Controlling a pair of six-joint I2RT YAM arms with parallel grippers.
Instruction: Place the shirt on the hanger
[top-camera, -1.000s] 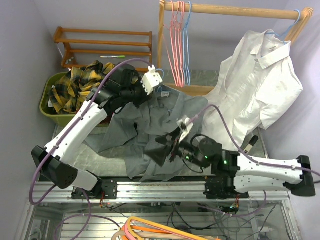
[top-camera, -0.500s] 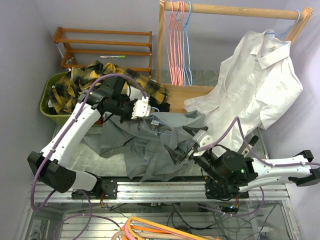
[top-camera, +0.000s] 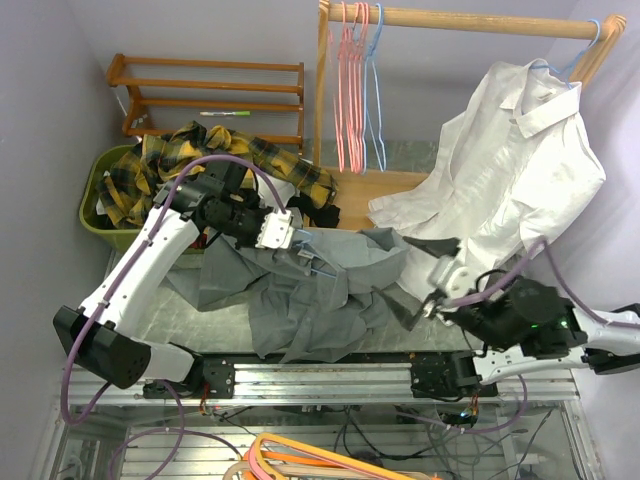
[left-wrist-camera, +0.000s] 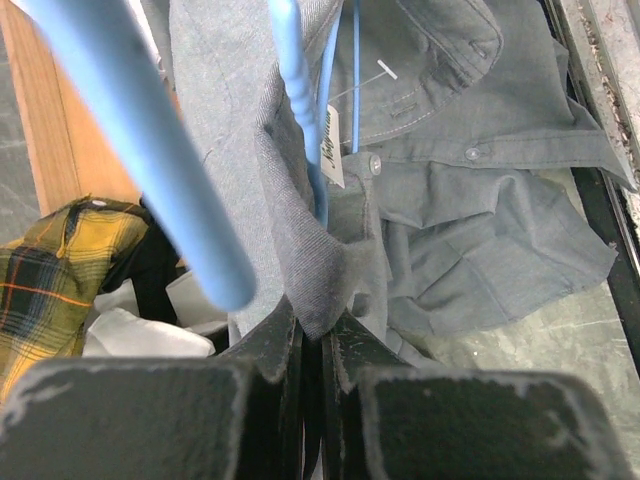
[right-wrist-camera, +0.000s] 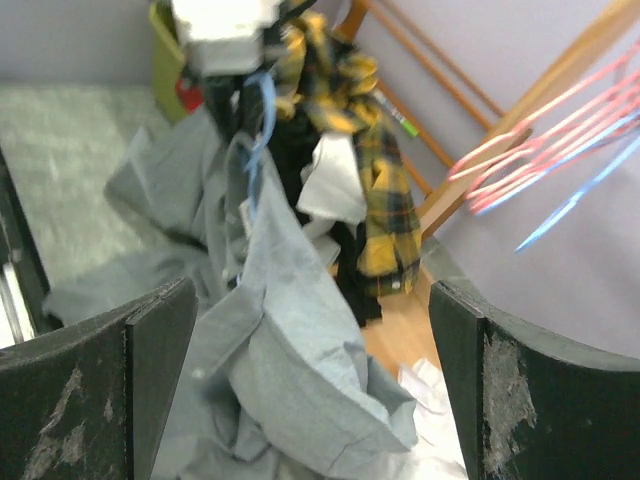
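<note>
The grey shirt (top-camera: 310, 295) lies crumpled on the table, its collar end lifted. My left gripper (top-camera: 287, 236) is shut on a fold of the shirt (left-wrist-camera: 450, 200) near the collar, and the fabric is pinched between the jaws at the gripper (left-wrist-camera: 318, 325). The light-blue hanger (left-wrist-camera: 290, 90) runs down inside that fold, and its wire shows in the top view (top-camera: 318, 262). My right gripper (top-camera: 420, 282) is open and empty, at the right edge of the shirt. In the right wrist view the shirt (right-wrist-camera: 300, 380) lies ahead of the open gripper (right-wrist-camera: 320, 360), and the hanger (right-wrist-camera: 258, 130) hangs behind it.
A green basket (top-camera: 96, 205) holds a yellow-and-black plaid shirt (top-camera: 200, 160) at the back left. A white shirt (top-camera: 520, 170) hangs from the wooden rail (top-camera: 470, 18), which also carries pink hangers (top-camera: 350, 90). A wooden shelf (top-camera: 200, 85) stands behind.
My left gripper has come down and nearer with the shirt collar and hanger. My right gripper has moved right, open.
</note>
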